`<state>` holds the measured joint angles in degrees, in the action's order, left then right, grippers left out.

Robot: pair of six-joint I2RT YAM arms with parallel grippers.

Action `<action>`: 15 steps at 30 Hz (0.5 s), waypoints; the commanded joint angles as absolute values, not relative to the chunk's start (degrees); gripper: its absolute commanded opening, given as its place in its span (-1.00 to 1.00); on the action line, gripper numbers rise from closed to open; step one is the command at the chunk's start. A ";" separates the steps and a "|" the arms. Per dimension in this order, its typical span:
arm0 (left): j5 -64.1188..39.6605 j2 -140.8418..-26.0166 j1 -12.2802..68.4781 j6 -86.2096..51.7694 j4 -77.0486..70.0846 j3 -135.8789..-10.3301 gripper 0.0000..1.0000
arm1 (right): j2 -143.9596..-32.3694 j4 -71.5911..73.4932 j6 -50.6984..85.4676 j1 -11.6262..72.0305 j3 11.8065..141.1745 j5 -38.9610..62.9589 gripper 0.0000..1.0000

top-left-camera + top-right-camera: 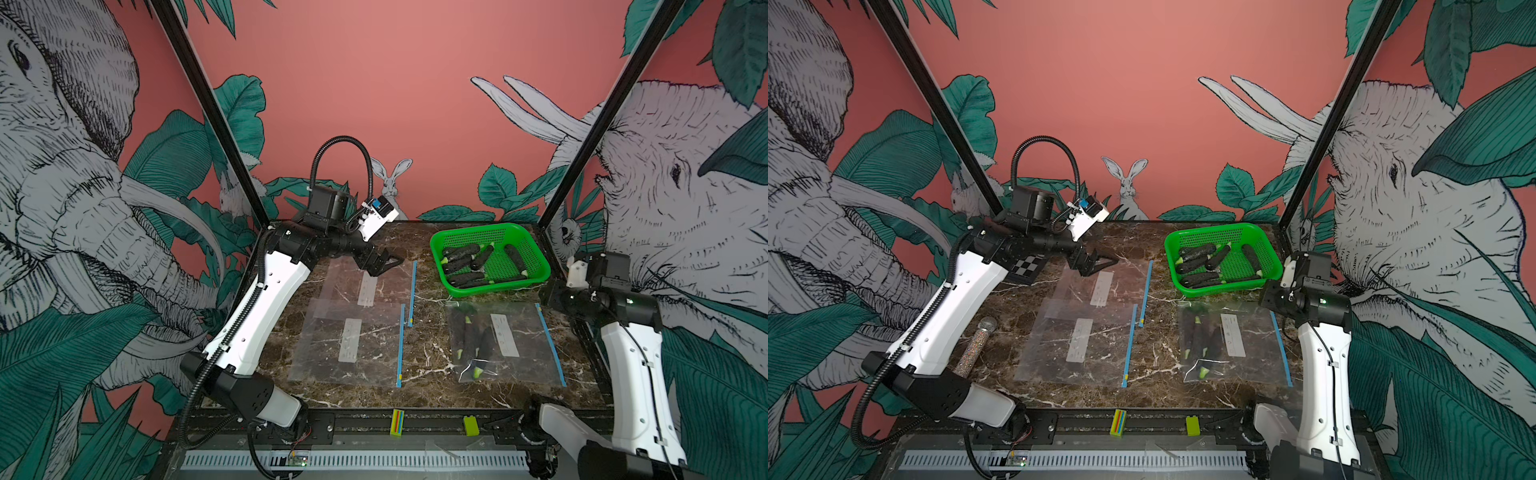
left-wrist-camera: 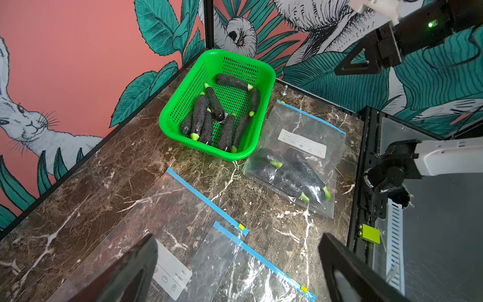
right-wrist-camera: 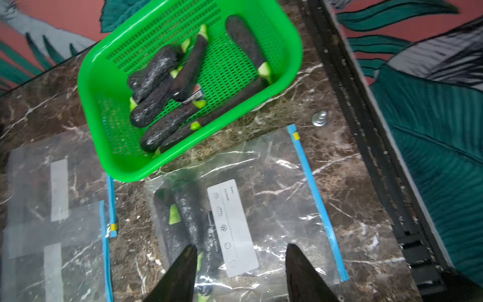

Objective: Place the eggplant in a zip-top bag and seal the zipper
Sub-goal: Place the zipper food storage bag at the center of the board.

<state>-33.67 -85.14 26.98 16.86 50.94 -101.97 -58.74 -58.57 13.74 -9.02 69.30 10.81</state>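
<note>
Right claw (image 3: 241,245) hangs spread, empty, over the filled bag (image 3: 282,183); left claw (image 2: 237,235) spread too; both are well clear of the zipper (image 3: 319,206).

marble table (image 1: 428,353); basket (image 1: 498,286), three bags (image 1: 332,357)

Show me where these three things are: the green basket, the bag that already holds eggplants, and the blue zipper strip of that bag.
green basket (image 1: 494,287): in a top view, on its near rim.
filled bag (image 1: 534,353): in a top view, on a bare part of the plastic.
blue zipper strip (image 3: 317,201): in the right wrist view, on the middle of the strip.
</note>
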 commanded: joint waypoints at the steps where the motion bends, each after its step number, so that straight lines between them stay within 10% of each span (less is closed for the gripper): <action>1: -30.37 -83.12 26.55 11.91 45.86 -98.95 0.98 | -59.74 -53.06 15.38 -3.14 65.62 13.55 0.10; 15: -4.85 -79.81 25.40 -13.01 40.85 -82.52 0.98 | -68.52 -36.59 20.16 10.01 61.50 17.58 0.45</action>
<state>-12.40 -83.33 25.65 -5.48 39.53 -83.70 -68.01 -41.52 18.96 7.86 60.40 17.39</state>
